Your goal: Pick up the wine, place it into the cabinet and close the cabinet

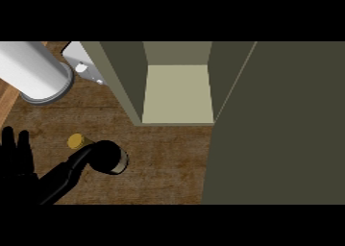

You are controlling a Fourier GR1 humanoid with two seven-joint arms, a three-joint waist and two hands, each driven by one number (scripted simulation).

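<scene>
Cabinet door (288,125) takes up the whole right side, swung open, a dark olive panel running from far to near. Cabinet (176,91) is just left of it at far centre, open, with a pale shelf inside between darker side walls; nothing shows on the shelf. Brown counter (167,163) fills the near middle and left. A white cylinder (29,72) with a grey rim sits at far left, angled in from the corner; can't tell what it is. My left hand (8,156) is at the near left edge, black, fingers straight and pointing up, spread wide, holding nothing. The wine (107,158) is on the counter near left, out of the cabinet and well apart from its opening, a dark bottle with its wide end toward the centre and its neck running to the far left; black on black by my thumb, so can't tell if they touch. A small white thing (84,65) with knobs is at the cabinet's far left wall. The small yellow round thing (77,141) at the wine's far left is its cap.
</scene>
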